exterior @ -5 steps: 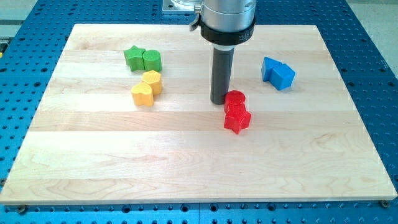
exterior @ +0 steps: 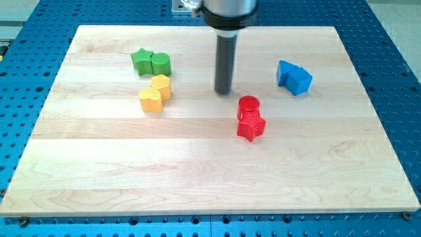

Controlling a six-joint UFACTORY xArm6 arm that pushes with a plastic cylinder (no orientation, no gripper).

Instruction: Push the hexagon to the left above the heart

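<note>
Two yellow blocks touch at the view's left of centre: the upper one (exterior: 161, 85) looks like a hexagon, the lower one (exterior: 150, 100) like a heart. The hexagon sits up and to the right of the heart. My tip (exterior: 223, 91) stands on the board about a hand's width to the right of the yellow pair, touching no block. It is just up and left of the red cylinder (exterior: 248, 105).
A red star-like block (exterior: 250, 127) touches the red cylinder from below. A green star (exterior: 141, 60) and a second green block (exterior: 160, 64) sit together above the yellow pair. Two blue blocks (exterior: 294, 77) lie at the view's right.
My tip has moved up and slightly left, away from the red cylinder. No block has moved.
</note>
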